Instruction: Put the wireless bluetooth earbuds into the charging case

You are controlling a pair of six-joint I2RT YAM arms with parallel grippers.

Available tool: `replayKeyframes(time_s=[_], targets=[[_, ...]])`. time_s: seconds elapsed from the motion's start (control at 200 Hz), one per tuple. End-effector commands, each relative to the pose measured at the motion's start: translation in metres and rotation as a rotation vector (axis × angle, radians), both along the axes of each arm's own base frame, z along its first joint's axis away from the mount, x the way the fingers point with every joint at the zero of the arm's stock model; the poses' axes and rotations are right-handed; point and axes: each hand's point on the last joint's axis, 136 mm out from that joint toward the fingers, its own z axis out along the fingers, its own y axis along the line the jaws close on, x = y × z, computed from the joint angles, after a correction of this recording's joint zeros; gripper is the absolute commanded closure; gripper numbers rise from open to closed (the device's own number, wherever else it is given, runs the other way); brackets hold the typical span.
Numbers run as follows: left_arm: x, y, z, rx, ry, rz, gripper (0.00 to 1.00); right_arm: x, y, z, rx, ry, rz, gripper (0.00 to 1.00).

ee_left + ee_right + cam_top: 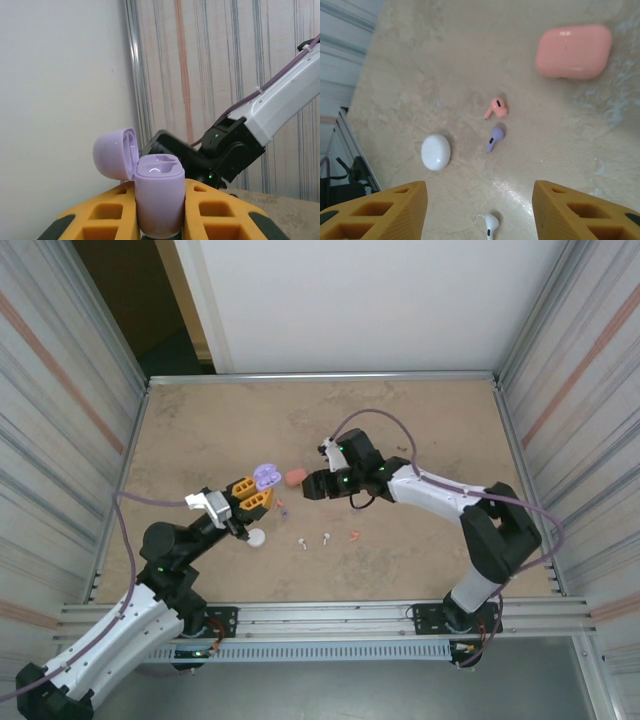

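Tabletop (pixel 200 430) bears stemmed earbuds (pixel 492 138); left tool (pixel 250 493) pinches lilac case (pixel 159 200), right tool (pixel 479 200) seemingly spread.

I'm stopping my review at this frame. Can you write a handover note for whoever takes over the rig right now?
Grippers: the left gripper is shut on the purple charging case, lid flipped open, wells apparently empty. The right gripper is open, holding nothing, above the table.
On the table: closed pink case, white case, pink earbud, purple earbud beside it, white earbud nearest the right gripper.
Done: purple case gripped and open.
Left: no earbud inserted yet; all those seen lie loose.
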Motion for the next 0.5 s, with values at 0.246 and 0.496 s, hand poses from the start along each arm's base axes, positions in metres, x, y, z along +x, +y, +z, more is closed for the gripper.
replayKeyframes(time_s=[0.246,0.496], targets=[[-0.006,-0.002,0.004,-0.005,-0.025,-0.025,1.0,-0.005,0.033,-0.047,-0.093,0.126,-0.007,0.53],[-0.006,-0.002,0.004,-0.006,-0.024,-0.024,1.0,-0.006,0.051,-0.066,-0.132,0.147,0.011,0.55]])
